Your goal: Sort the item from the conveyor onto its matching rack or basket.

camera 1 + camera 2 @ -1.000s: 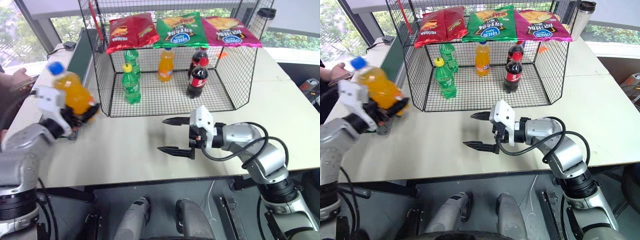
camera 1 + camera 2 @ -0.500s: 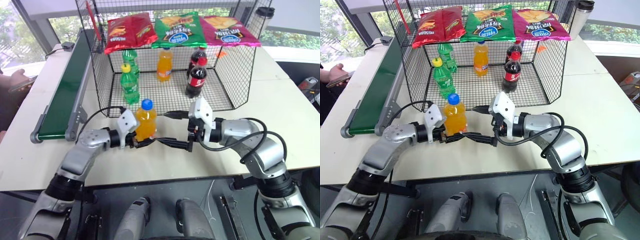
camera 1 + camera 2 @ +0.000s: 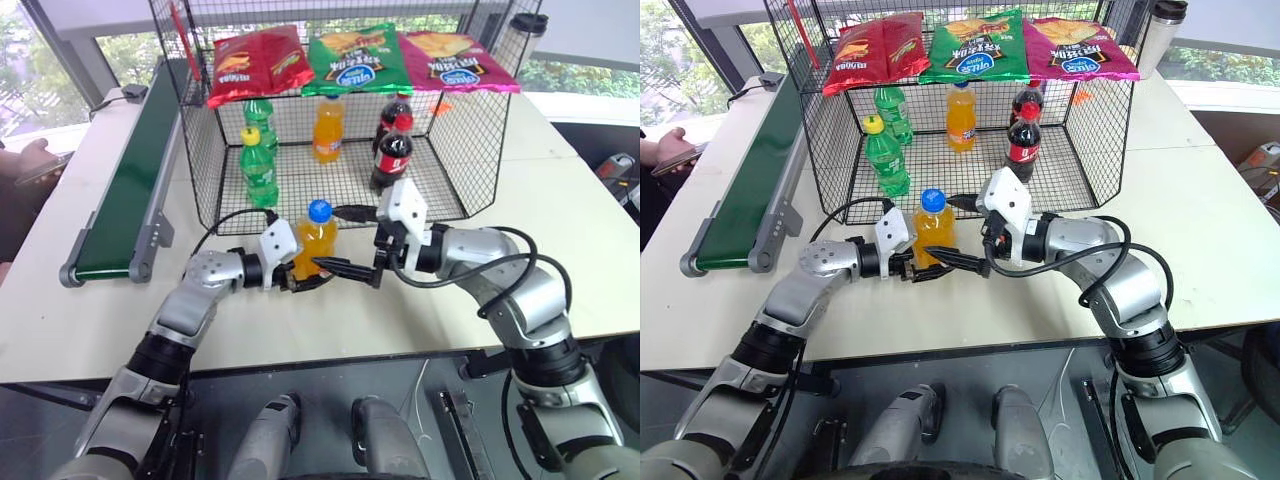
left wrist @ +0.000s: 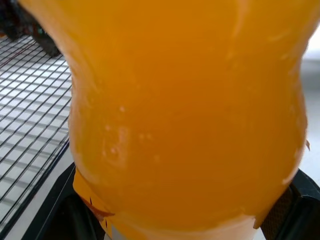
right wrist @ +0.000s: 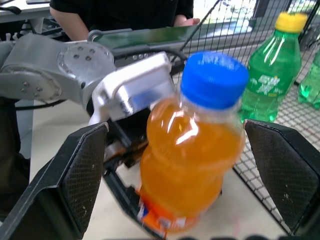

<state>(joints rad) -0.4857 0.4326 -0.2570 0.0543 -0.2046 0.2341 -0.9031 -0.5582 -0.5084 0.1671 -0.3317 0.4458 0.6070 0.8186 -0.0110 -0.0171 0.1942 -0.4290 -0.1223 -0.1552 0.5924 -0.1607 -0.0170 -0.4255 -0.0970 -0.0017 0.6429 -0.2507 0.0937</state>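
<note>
Orange soda bottle (image 3: 315, 245) now upright before black wire cage (image 3: 210, 160), carried off conveyor (image 3: 125, 190) | my left gripper (image 3: 298, 277) pinching its base | my right gripper (image 3: 345, 243) spread around it: handover looks ready.

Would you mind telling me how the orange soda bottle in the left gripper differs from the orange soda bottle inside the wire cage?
The held bottle has a blue cap; the caged bottle has a blue one too. The held bottle is clamped in the left gripper in front of the cage, with the right gripper open around it; the caged bottle stands free on the mesh floor. Both are upright, clear and filled with orange soda.
</note>
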